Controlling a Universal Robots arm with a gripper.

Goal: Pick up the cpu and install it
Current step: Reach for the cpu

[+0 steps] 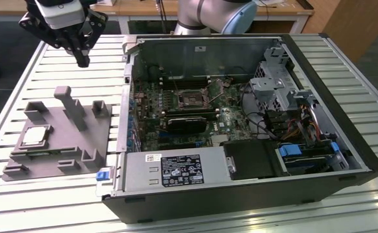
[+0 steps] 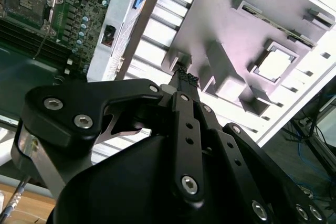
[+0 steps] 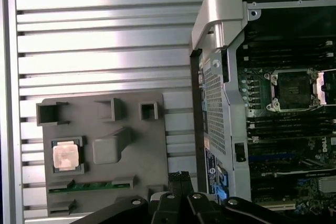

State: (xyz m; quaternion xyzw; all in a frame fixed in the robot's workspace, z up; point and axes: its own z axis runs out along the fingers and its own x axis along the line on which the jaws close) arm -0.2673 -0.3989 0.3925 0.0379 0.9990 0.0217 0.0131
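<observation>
End effector [image 1: 83, 62] apart from silvery cpu [image 1: 35, 136]

Table [image 1: 46, 206] bearing two things: a case [image 1: 344, 145] lying open at the exterior view's right, and a fixture [image 1: 66, 150] just beside it at the left. The cpu [image 1: 35, 136] sits in a recess near the fixture's left edge. Inside the case, the socket [image 1: 190, 100] lies on the motherboard [image 1: 151, 124]. The gripper [image 1: 82, 61] hangs above the table behind the fixture, well apart from the cpu.

The robot's black gripper [image 1: 82, 61] hangs raised, pointing straight down, its jaws closed tip to tip.
</observation>
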